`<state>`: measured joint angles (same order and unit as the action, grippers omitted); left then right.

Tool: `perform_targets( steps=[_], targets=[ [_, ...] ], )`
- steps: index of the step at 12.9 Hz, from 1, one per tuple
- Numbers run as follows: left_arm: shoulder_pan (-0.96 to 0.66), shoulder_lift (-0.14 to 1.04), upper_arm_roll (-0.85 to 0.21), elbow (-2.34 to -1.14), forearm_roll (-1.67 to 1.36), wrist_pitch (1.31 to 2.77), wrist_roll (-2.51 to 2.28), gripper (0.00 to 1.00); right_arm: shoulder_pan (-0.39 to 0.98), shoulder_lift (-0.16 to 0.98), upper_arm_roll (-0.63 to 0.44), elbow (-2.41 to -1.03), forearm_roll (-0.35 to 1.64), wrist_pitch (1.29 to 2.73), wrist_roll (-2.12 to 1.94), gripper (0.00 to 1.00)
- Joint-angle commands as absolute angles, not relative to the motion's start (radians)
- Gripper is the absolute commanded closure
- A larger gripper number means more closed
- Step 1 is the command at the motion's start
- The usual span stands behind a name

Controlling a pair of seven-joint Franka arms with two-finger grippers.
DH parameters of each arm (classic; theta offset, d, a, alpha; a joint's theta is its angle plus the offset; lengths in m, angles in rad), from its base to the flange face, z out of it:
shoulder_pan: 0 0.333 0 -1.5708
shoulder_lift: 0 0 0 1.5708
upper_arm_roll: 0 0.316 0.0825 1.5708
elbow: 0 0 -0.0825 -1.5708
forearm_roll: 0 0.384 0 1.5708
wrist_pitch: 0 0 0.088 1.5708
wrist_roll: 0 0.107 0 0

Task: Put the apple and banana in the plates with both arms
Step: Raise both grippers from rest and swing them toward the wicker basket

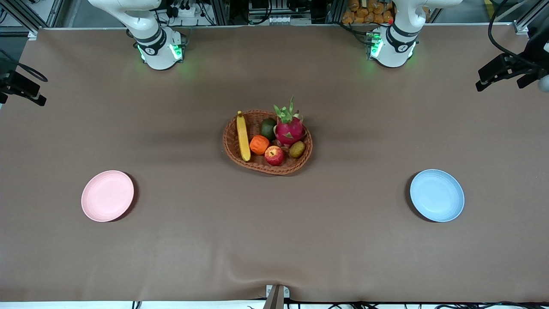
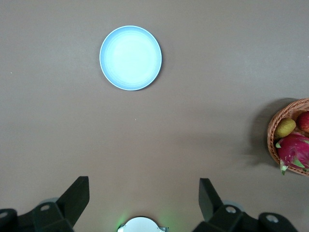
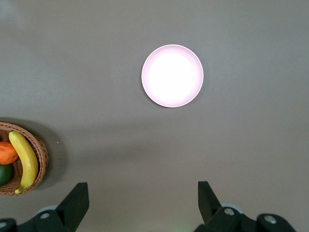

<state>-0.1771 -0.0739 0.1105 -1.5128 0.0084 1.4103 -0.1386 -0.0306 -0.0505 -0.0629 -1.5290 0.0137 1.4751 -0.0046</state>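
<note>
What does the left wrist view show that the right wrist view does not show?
Only the left wrist view shows the light blue plate, the dragon fruit, the apple and a yellow-brown fruit, plus the open left end effector.

Only the right wrist view shows the pale pink plate, the banana, the orange fruit, a dark green fruit and the open right end effector.

Both show the wicker basket and the brown table. Both plates hold nothing.

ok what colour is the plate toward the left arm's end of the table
Light blue plate, plain with no pattern; it shows best in the left wrist view.
</note>
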Motion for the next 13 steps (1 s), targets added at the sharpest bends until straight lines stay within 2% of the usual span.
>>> perform_targets(
  steps=[1, 8, 13],
  targets=[
    [-0.172, -0.071, 0.109, -1.494, 0.005, 1.401, -0.126, 0.00, -0.028, -0.040, -0.061, -1.505, 0.011, 1.463, 0.011, 0.00],
    [-0.186, -0.064, 0.104, -1.494, 0.002, 1.401, -0.126, 0.00, -0.025, -0.025, -0.060, -1.503, 0.011, 1.468, 0.011, 0.00],
    [-0.242, 0.029, 0.077, -1.496, -0.057, 1.431, -0.144, 0.00, 0.014, 0.034, -0.060, -1.503, 0.009, 1.549, 0.000, 0.00]
  ],
)
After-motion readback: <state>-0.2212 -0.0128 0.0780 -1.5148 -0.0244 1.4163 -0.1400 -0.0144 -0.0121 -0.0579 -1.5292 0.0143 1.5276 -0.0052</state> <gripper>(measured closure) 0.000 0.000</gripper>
